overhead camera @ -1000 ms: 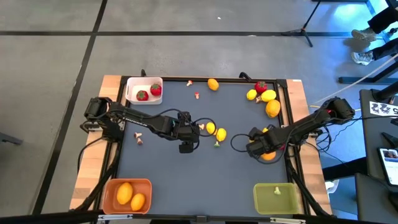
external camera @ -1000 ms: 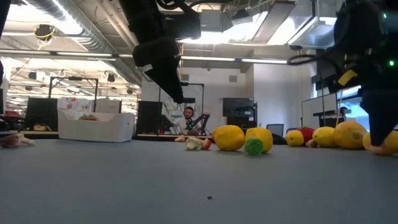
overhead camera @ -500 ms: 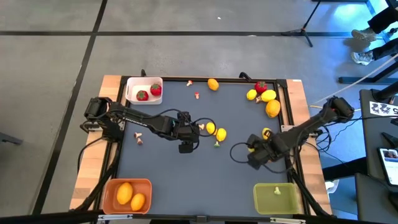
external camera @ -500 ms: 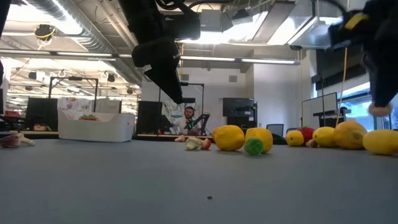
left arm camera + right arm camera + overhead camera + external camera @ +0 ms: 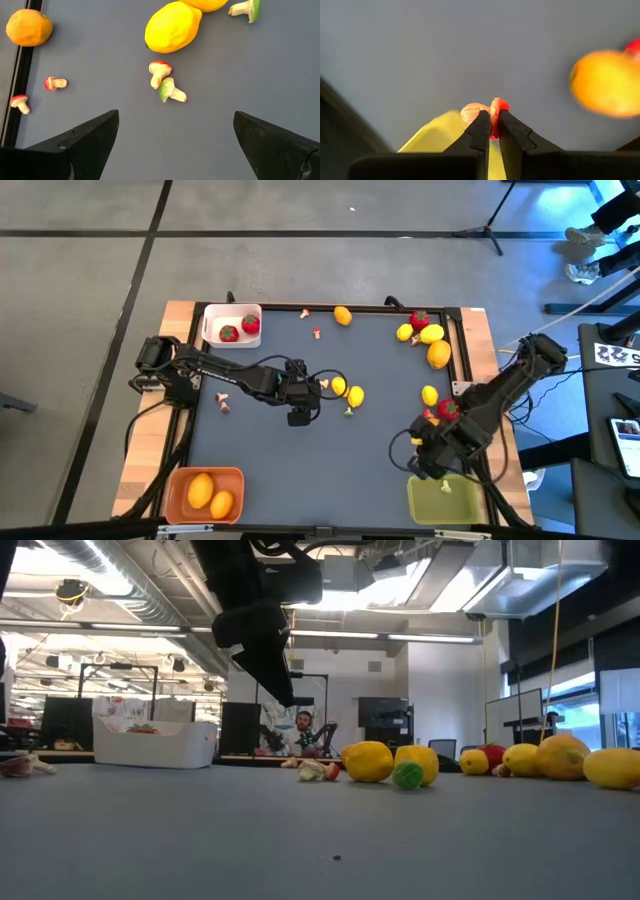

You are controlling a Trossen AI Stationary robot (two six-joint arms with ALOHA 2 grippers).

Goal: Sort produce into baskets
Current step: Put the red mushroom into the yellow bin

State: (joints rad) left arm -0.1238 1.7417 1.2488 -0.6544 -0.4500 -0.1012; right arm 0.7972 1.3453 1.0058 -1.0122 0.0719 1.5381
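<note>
Right wrist view: right gripper (image 5: 491,124) clamped on small red-and-pale toy bit (image 5: 485,112), above green basket (image 5: 441,498) edge. Left gripper (image 5: 175,137) spread wide, empty, mid-table near lemon (image 5: 172,27).

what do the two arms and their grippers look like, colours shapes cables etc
Both arms are dark, slim and jointed, with black cables looping along them. The left gripper has two broad, wedge-shaped black fingers. The right gripper has the same matte black fingers, tapering to narrow tips. White markings are visible on the left arm.
</note>
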